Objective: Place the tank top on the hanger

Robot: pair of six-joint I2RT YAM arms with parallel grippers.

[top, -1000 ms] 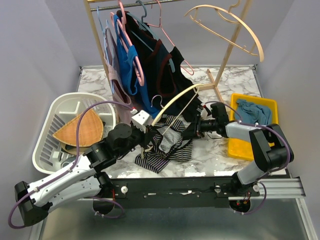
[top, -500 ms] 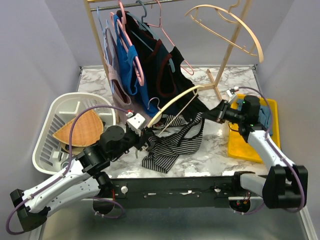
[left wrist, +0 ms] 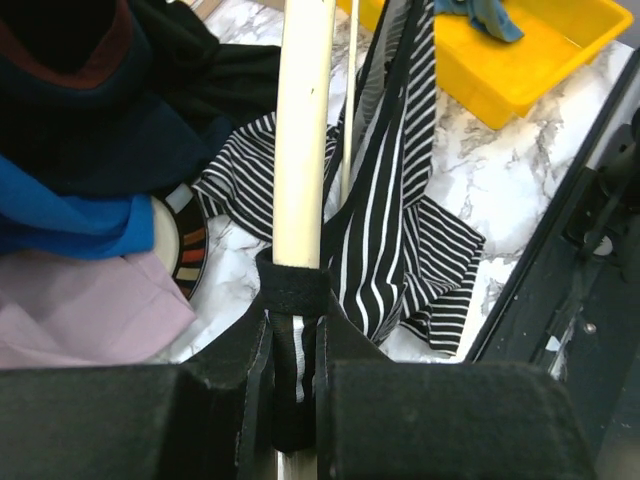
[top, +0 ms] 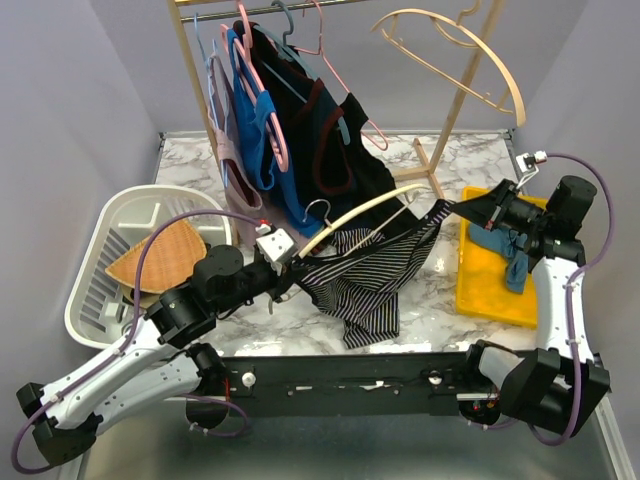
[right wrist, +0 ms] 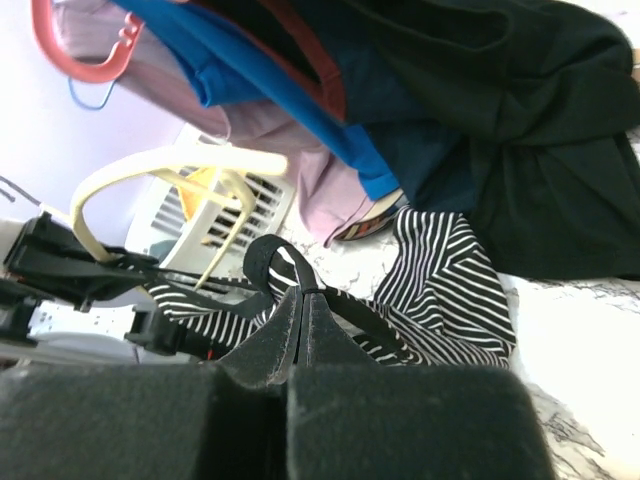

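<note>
Left hand (left wrist: 292, 325): clamped on one end of the cream wooden hanger (top: 362, 209), with a black strap caught there.
Right hand (top: 468, 212): pinching the striped tank top (top: 365, 285) by its other strap, near the yellow bin (top: 482, 298).
Tank top: strung between both hands, hanging toward the marble surface (top: 440, 300).

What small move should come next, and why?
Probably the right tool should loop its strap over the free end of the hanger: it holds the tank top stretched just past that end, while the left tool clamps the other end.
</note>
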